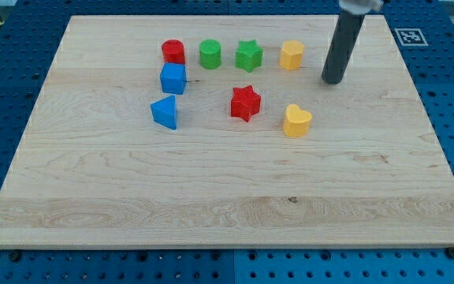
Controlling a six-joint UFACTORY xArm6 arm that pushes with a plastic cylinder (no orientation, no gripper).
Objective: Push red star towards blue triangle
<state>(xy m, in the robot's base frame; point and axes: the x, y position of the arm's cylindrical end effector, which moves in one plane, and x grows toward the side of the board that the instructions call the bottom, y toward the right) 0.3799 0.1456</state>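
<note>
**Trainee:** Surroundings first?

**Technician:** Blue perforated bench on all sides, with a pale wooden surface lying flat on it. A black-and-white marker tag sits just off the surface's corner at the view's top right.

**Trainee:** Where is the red star relative to the working end?

**Technician:** The red star lies near the middle of the surface. The tip stands well apart from it, towards the view's right and slightly towards the top. The blue triangle lies on the star's other side, towards the view's left and a little lower. Bare wood separates star and triangle.

**Trainee:** State of the pincer?

**Technician:** No pincer is fitted. The arm ends in a straight dark rod, so there is no opening to report. It holds nothing, and the tip touches no block. Nearest to it are the yellow hexagonal block, to its left and higher, and the yellow heart, to its left and lower.

**Trainee:** Arm pose?

**Technician:** The rod enters from the view's top edge and slopes slightly leftward down to the surface. Only the rod and a pale fitting above it show.

**Trainee:** Other blocks?

**Technician:** A row along the top: red cylinder, green cylinder, green star, then the yellow hexagonal block. A blue cube sits between the red cylinder and the blue triangle.
</note>
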